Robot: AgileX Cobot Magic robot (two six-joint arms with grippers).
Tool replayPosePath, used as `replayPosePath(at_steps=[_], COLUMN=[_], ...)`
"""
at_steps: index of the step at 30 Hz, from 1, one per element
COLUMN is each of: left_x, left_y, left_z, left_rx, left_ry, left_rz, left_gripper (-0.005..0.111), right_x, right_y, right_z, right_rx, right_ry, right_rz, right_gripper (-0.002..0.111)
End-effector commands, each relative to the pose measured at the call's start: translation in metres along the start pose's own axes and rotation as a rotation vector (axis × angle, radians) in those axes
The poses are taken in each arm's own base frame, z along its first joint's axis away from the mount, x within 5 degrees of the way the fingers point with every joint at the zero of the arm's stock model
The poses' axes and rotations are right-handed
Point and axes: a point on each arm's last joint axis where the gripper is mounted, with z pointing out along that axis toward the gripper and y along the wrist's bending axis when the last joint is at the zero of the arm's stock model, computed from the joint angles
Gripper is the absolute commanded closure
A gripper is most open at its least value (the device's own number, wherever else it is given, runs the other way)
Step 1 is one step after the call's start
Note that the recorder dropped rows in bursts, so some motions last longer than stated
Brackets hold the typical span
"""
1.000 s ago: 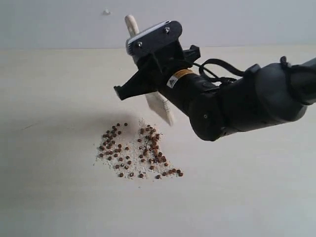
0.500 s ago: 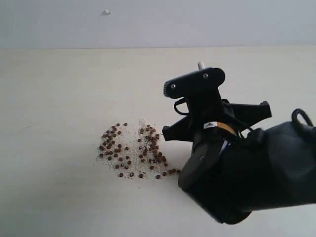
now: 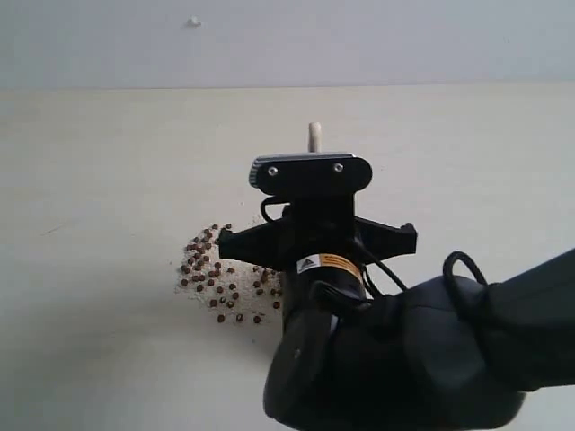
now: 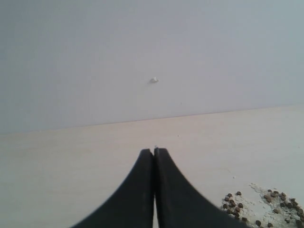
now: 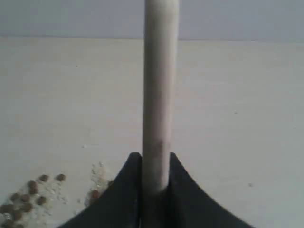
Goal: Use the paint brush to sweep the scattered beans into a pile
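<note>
The beans [image 3: 211,274] lie as a loose patch of reddish-brown grains and pale crumbs on the table, and my right arm [image 3: 395,359] covers the patch's right side. My right gripper [image 5: 156,159] is shut on the paint brush's pale wooden handle [image 5: 160,85]. The handle's end [image 3: 314,136] sticks up above the wrist camera mount; ferrule and bristles are hidden. Beans [image 5: 28,194] show beside the right jaws. My left gripper [image 4: 154,151] is shut on nothing, apart from the beans [image 4: 259,206], and it does not show in the exterior view.
The pale tabletop [image 3: 99,180] runs back to a grey wall [image 3: 404,36] bearing a small white speck [image 3: 193,21]. The bulky black right arm fills the lower right of the exterior view.
My right arm swung with the brush from above the beans out to the right, then came down over the patch's right side. The bristles, visible a second ago, are now hidden.
</note>
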Motion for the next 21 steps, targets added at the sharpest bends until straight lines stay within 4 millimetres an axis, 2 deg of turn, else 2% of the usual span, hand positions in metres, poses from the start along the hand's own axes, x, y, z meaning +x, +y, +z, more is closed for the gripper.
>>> replayPosePath(at_steps=[1, 8, 11, 14, 16, 18, 21], left_x=[0.0, 0.0, 0.0, 0.0, 0.0, 0.0, 0.0], left_y=[0.0, 0.0, 0.0, 0.0, 0.0, 0.0, 0.0], left_z=[0.0, 0.0, 0.0, 0.0, 0.0, 0.0, 0.0], left_rx=[0.002, 0.002, 0.002, 0.002, 0.002, 0.002, 0.002], left_ry=[-0.003, -0.003, -0.003, -0.003, -0.003, -0.003, -0.003], left_rz=[-0.008, -0.008, -0.008, -0.008, -0.008, -0.008, -0.008], left_gripper=[0.107, 0.107, 0.107, 0.107, 0.107, 0.107, 0.107], right_x=[-0.009, -0.014, -0.029, -0.056, -0.068, -0.073, -0.076], right_y=[0.02, 0.021, 0.021, 0.023, 0.029, 0.031, 0.032], right_z=[0.005, 0.009, 0.003, -0.008, -0.014, -0.015, -0.007], right_rx=[-0.019, 0.083, 0.065, 0.005, -0.094, -0.149, -0.227], right_ry=[-0.057, -0.156, -0.179, -0.257, -0.276, -0.276, -0.245], right_rz=[0.037, -0.025, -0.083, -0.165, -0.202, -0.206, -0.101], right_gripper=[0.108, 0.108, 0.108, 0.108, 0.108, 0.108, 0.108])
